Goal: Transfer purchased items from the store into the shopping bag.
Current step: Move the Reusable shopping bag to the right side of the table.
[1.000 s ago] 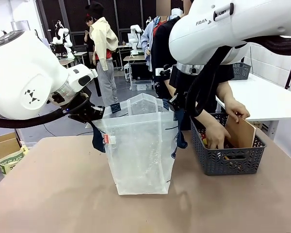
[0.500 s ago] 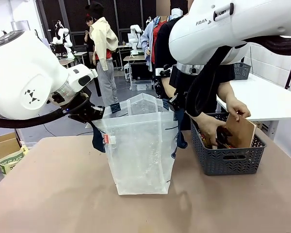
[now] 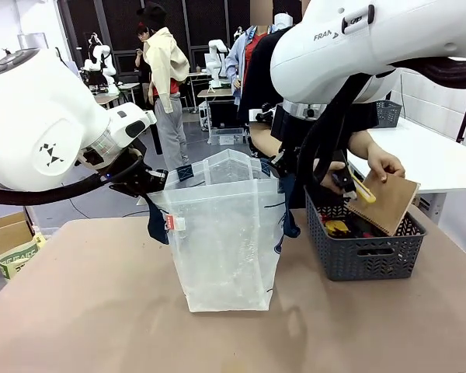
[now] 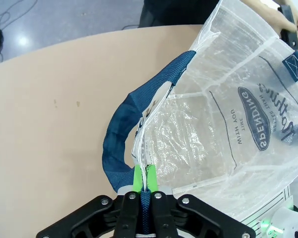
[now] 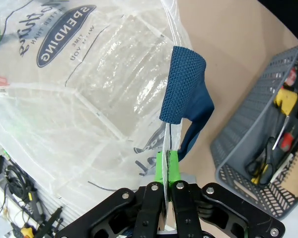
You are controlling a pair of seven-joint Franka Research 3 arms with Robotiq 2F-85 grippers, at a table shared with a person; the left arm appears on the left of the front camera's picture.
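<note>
At the middle of the table (image 3: 93, 311) the shopping bag (image 3: 229, 233) stands upright on its base, well clear of the near edge. It is translucent whitish plastic; the mouth stands open at the top. A small red tag (image 3: 170, 224) sits on its left side seam. The navy oval logo (image 4: 253, 119) shows through the wall in the left wrist view.

Left gripper (image 4: 144, 177): fingers fully closed, green pads pinched on the bag's left rim where a navy strap handle (image 4: 120, 144) is sewn on. The strap loops loose beside the pads.

Right gripper (image 5: 167, 166): fingers fully closed, pads clamped on the thin plastic edge of the bag's right rim, just below the second navy strap (image 5: 183, 89), which folds over and hangs down.

Toward the table's right edge, on the far half, a dark grey mesh basket (image 3: 365, 260) rests flat, apart from the bag. It contains yellow-handled items (image 5: 285, 99) and a pair of scissors (image 5: 264, 159); other contents cannot be told.

Above the basket, a person's hand (image 3: 384, 165) grips the top of a brown board-like item (image 3: 388, 203), tilted. A yellow-and-black object (image 3: 361, 189) is raised just beside it; the hand holding it shows just right of the right arm's cable.
</note>
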